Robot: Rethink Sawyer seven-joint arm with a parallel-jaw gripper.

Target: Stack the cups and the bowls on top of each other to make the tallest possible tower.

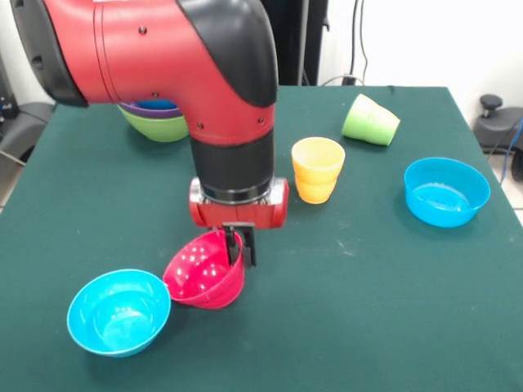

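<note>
My gripper [240, 247] points down at the front middle of the table, shut on the right rim of the small red bowl [200, 279]. The red bowl is tilted, its opening facing the front left, and it touches the small cyan bowl [118, 313], which sits upright. A yellow-orange cup [318, 169] stands upright to the right of my arm. A light green cup [370, 120] lies on its side at the far right. A blue bowl [446, 190] sits upright at the right. The tower [155, 121] stands at the far left, a lime green bowl holding purple and blue ones, partly hidden by my arm.
The dark green table [368, 327] fills the view, with its right edge close to the blue bowl. My red and black arm [163, 49] covers the upper left. Black cables and a stand sit beyond the far edge.
</note>
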